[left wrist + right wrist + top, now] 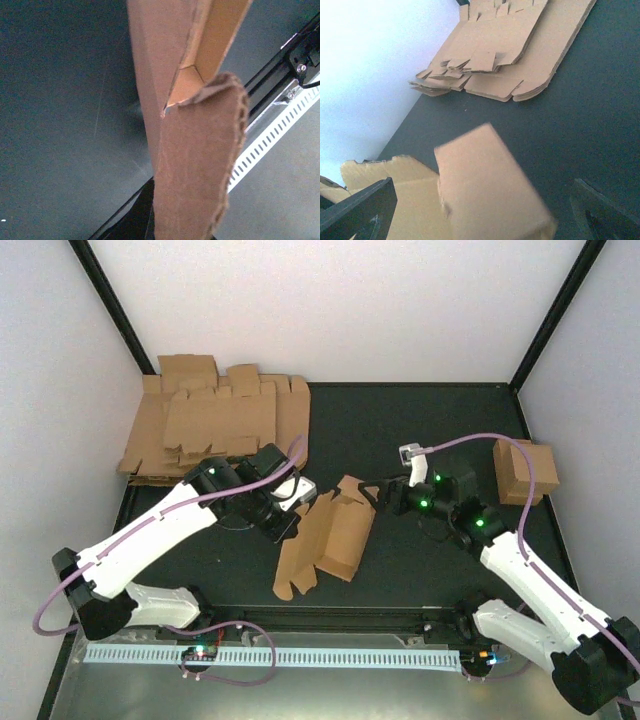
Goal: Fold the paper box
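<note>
Done so far: the paper box (333, 533) is no longer a flat blank. In the top view at least one long wall stands up and a trough shape is forming; the left wrist view shows a folded inner corner with a rounded flap hanging off it.
Left to do: judging by the flaps splayed at the near end and the open top, the remaining walls, tabs and lid are not yet closed.
Box position: mid-table (420, 430), lying diagonally from far right to near left, between the two arms.
Left gripper (288, 512): at the box's left edge. Cardboard fills its wrist view and hides the fingers, so I cannot tell whether it grips.
Right gripper (373, 490): at the box's far right end, jaws spread wide. A raised, blurred part of the box sits between its fingers (360, 205), with a gap on one side, so it does not pinch.
Elsewhere: a pile of flat blanks (215, 425) lies far left, and a small brown box (525, 472) sits at the right edge.
</note>
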### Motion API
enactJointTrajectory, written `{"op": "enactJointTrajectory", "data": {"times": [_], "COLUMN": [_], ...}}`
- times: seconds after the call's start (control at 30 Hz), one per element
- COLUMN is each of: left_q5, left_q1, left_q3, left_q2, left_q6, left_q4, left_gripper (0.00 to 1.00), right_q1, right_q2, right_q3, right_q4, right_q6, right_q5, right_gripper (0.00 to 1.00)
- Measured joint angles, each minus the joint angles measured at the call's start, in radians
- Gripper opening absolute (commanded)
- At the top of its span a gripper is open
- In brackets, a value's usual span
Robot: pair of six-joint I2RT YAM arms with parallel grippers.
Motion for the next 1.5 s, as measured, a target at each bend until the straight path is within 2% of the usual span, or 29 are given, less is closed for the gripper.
{"op": "enactJointTrajectory", "data": {"times": [0.17,0.5,0.63,0.7,0.8,0.93,1.07,1.43,1.5], "left_q5": [-0.016,-0.04,-0.021,-0.021,-0.021,-0.016,-0.015,-0.048,-0.06], "left_q1": [0.0,0.0,-0.003,-0.003,-0.003,-0.007,-0.007,-0.007,-0.007], "left_q3": [0.083,0.122,0.141,0.147,0.148,0.148,0.149,0.166,0.166], "left_q2": [0.04,0.1,0.123,0.137,0.158,0.19,0.198,0.155,0.129], "left_q6": [0.001,0.002,0.002,0.002,0.003,0.005,0.013,-0.02,-0.03], "left_q4": [-0.075,-0.193,-0.209,-0.211,-0.214,-0.217,-0.209,-0.115,-0.089], "left_gripper": [0.02,0.02,0.03,0.07,0.18,0.52,0.72,0.98,0.99], "right_q1": [-0.026,-0.038,-0.038,-0.038,-0.039,-0.039,-0.039,-0.039,-0.039], "right_q2": [-0.001,0.0,0.001,0.001,0.001,0.002,0.002,-0.008,-0.009], "right_q3": [-0.002,-0.103,-0.121,-0.13,-0.135,-0.141,-0.147,-0.154,-0.154], "right_q4": [-0.024,-0.01,-0.008,-0.007,-0.006,-0.005,-0.002,-0.002,-0.002], "right_q6": [0.005,0.017,0.014,0.014,0.014,0.01,0.008,0.002,-0.001], "right_q5": [-0.033,-0.078,-0.08,-0.081,-0.081,-0.081,-0.079,-0.072,-0.071], "right_gripper": [0.98,0.98,0.98,0.98,0.99,0.99,0.99,0.99,0.99]}}
